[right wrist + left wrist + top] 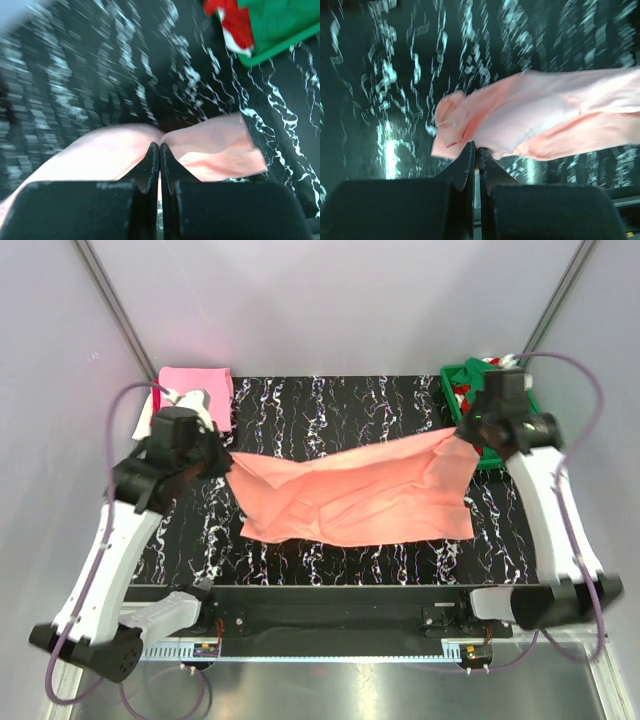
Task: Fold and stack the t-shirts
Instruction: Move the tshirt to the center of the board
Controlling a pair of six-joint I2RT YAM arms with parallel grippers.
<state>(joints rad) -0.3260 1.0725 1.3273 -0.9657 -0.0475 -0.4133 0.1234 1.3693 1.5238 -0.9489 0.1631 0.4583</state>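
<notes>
The left gripper (476, 154) and the right gripper (159, 150) are both pinched tight on the far corners of the peach t-shirt (355, 495), which is pulled out wide between them over the middle of the black counter (330, 405).

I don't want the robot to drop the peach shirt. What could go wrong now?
The left gripper and right gripper each pinch only a small edge of the peach shirt, so it might slip out. The shirt lies creased between them, so the fold could come out crooked. The right gripper is close to the green tray, and the cloth might snag on it.
</notes>
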